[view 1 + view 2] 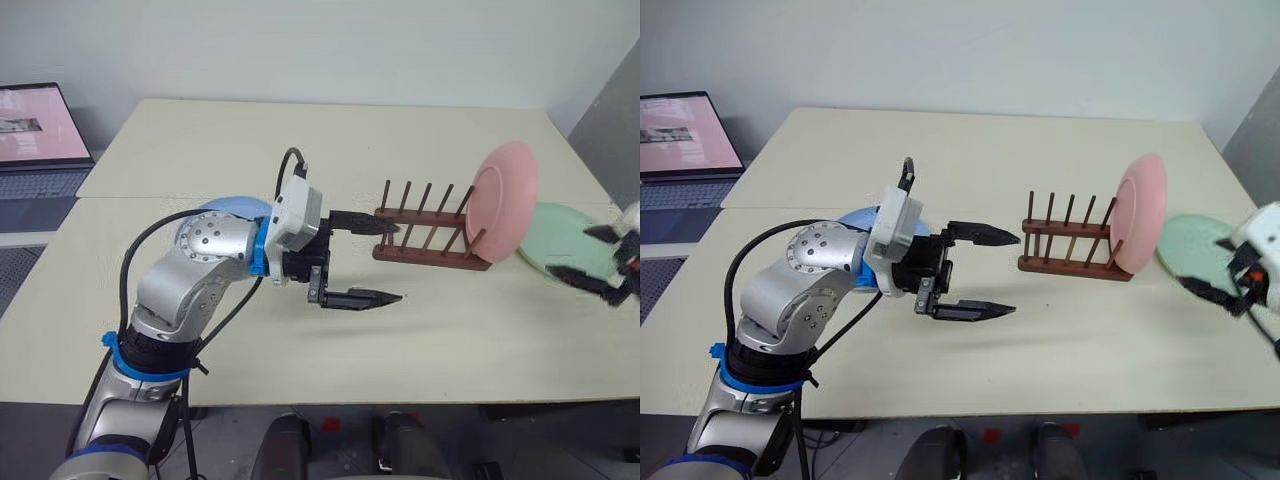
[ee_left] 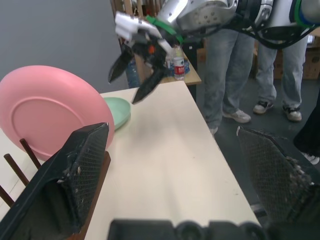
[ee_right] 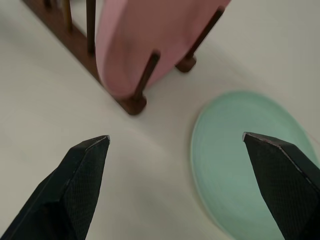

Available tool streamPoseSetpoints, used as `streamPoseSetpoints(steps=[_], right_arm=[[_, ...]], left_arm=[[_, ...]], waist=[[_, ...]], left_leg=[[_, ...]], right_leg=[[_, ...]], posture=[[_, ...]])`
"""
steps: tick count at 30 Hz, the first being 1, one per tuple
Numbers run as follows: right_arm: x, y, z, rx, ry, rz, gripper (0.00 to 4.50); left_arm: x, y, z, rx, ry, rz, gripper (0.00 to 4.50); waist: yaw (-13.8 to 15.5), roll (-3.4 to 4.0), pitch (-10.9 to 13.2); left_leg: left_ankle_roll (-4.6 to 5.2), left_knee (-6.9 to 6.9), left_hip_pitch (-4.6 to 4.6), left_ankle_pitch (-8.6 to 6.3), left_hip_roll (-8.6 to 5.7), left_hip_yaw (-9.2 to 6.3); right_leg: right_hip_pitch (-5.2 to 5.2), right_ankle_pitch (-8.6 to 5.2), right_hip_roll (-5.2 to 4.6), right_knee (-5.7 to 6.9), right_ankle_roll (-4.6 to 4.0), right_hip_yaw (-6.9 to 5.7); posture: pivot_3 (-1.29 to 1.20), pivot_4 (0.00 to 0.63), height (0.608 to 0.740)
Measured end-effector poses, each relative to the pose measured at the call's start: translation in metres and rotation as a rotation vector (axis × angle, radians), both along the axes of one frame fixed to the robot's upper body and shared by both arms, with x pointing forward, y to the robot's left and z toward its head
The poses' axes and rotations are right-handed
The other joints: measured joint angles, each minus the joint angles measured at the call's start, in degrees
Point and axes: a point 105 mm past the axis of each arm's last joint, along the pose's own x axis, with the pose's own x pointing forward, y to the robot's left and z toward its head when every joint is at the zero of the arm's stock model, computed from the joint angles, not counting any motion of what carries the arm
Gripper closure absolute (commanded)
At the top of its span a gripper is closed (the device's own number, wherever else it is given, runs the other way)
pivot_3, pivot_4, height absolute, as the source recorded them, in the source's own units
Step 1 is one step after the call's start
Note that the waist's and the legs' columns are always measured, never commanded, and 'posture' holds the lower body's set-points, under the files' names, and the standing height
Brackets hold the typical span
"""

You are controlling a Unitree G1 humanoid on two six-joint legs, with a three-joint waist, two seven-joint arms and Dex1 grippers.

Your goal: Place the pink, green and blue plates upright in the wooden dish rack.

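The pink plate stands upright at the right end of the wooden dish rack, leaning on its pegs. Just right of the rack, the green plate lies flat on the table. The blue plate lies flat at the left, mostly hidden behind my left arm. My left gripper hovers left of the rack, pointing at it, open and empty. My right gripper is open and empty above the green plate, close to the pink plate.
A laptop with a lit screen sits beyond the table's left end. In the left wrist view, people's legs stand past the table's right end, beside a small table with a bottle. The pale table has bare room behind and in front of the rack.
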Motion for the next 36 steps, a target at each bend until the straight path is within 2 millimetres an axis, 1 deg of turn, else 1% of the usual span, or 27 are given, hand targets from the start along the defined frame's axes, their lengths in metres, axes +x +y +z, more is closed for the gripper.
streamPoseSetpoints(steps=[2, 5, 8, 9, 12, 14, 17, 18, 19, 29, 30, 32, 35, 36], right_arm=[[0.007, -0.005, -0.016, -0.06, -0.002, -0.01, 0.04], [0.026, -0.004, -0.033, -0.074, -0.022, -0.033, 0.04], [0.042, -0.007, -0.046, -0.083, -0.013, -0.066, 0.04], [0.05, -0.011, -0.048, -0.085, -0.019, -0.093, 0.04], [0.063, -0.021, -0.055, -0.094, -0.011, -0.142, 0.04], [0.069, -0.024, -0.059, -0.096, -0.005, -0.161, 0.04], [0.075, -0.028, -0.059, -0.079, -0.009, -0.185, 0.04], [0.076, -0.029, -0.059, -0.071, -0.007, -0.191, 0.38], [0.076, -0.029, -0.06, -0.062, -0.001, -0.195, 0.54], [0.075, -0.024, -0.073, -0.01, 0.053, -0.202, 4.17], [0.075, -0.024, -0.072, -0.01, 0.049, -0.202, 4.46], [0.075, -0.023, -0.067, -0.012, 0.031, -0.201, 4.46], [0.071, -0.025, -0.067, -0.017, 0.018, -0.215, 4.46], [0.07, -0.026, -0.063, -0.023, -0.001, -0.219, 4.46]], left_arm=[[-0.001, -0.003, -0.004, 0.016, -0.014, -0.006, 0.0], [-0.002, -0.013, -0.007, 0.014, -0.027, -0.022, 0.0], [-0.002, -0.02, -0.009, 0.014, -0.032, -0.027, 0.0], [0.0, -0.023, -0.008, 0.002, -0.036, -0.021, 0.0], [0.0, -0.031, -0.004, -0.02, -0.045, -0.021, 0.0], [-0.001, -0.036, -0.003, -0.03, -0.044, -0.027, 0.0], [-0.003, -0.041, -0.004, -0.035, -0.041, -0.04, 0.0], [-0.002, -0.041, -0.004, -0.033, -0.042, -0.037, 0.0], [-0.002, -0.041, -0.004, -0.032, -0.042, -0.035, 0.0], [-0.002, -0.042, -0.005, -0.026, -0.044, -0.034, 0.0], [-0.002, -0.041, -0.005, -0.025, -0.044, -0.034, 0.0], [-0.002, -0.042, -0.005, -0.025, -0.043, -0.036, 0.0], [-0.002, -0.041, -0.006, -0.021, -0.032, -0.038, 0.0], [-0.002, -0.04, -0.006, -0.02, -0.024, -0.039, 0.0]], waist=[[-0.08, 0.0, 0.0], [-0.15, 0.02, -0.01], [-0.07, 0.03, 0.01], [-0.06, 0.03, 0.01], [-0.05, 0.04, 0.0], [0.01, 0.04, 0.0], [-0.01, 0.04, 0.0], [-0.02, 0.04, 0.0], [-0.03, 0.04, 0.0], [0.0, 0.05, -0.01], [-0.01, 0.05, -0.01], [-0.02, 0.04, -0.01], [0.19, 0.06, -0.02], [0.21, 0.07, -0.02]], left_leg=[[0.0, 0.01, 0.02, 0.0, 0.0, 0.01], [0.0, 0.01, 0.01, 0.01, -0.02, 0.0], [0.0, -0.01, -0.02, 0.01, -0.04, 0.05], [0.0, 0.0, -0.05, 0.01, -0.04, 0.08], [0.0, -0.01, -0.07, 0.01, -0.05, 0.1], [0.01, -0.01, -0.07, 0.0, -0.05, 0.11], [0.0, -0.01, -0.05, 0.0, -0.05, 0.12], [0.01, 0.0, -0.04, 0.01, -0.04, 0.12], [0.01, 0.0, -0.04, 0.01, -0.04, 0.11], [0.0, 0.1, 0.0, 0.01, -0.05, 0.1], [0.0, 0.1, 0.01, 0.01, -0.05, 0.1], [0.0, 0.1, 0.01, 0.01, -0.05, 0.1], [0.0, 0.08, 0.0, 0.01, -0.05, 0.08], [0.0, 0.07, 0.0, 0.01, -0.05, 0.08]], right_leg=[[0.0, 0.01, 0.01, 0.01, -0.03, 0.0], [-0.01, 0.07, 0.02, 0.02, -0.02, 0.05], [-0.03, 0.09, 0.04, 0.01, 0.02, 0.02], [-0.03, 0.1, 0.04, -0.01, 0.02, 0.0], [-0.03, 0.11, 0.03, -0.03, 0.0, 0.02], [-0.03, 0.14, 0.03, -0.03, -0.05, 0.02], [-0.01, 0.14, 0.03, -0.03, -0.05, 0.03], [0.0, 0.14, 0.03, -0.03, -0.05, 0.03], [0.0, 0.14, 0.03, -0.01, -0.05, 0.02], [0.08, 0.19, 0.02, 0.02, 0.08, 0.01], [0.08, 0.19, 0.02, 0.02, 0.08, 0.02], [0.09, 0.19, 0.02, 0.02, 0.08, 0.01], [0.09, 0.19, 0.02, 0.03, 0.08, -0.02], [0.08, 0.19, 0.02, 0.02, 0.08, -0.01]], posture=[[0.0, 0.15, 0.74], [0.0, 0.15, 0.74], [0.0, 0.15, 0.74], [0.0, 0.15, 0.74], [0.0, 0.15, 0.74], [0.0, 0.15, 0.74], [0.0, 0.15, 0.74], [0.0, 0.15, 0.74], [0.0, 0.15, 0.74], [0.0, 0.15, 0.74], [0.0, 0.15, 0.74], [0.0, 0.15, 0.74], [0.0, 0.15, 0.74], [0.0, 0.15, 0.74]])
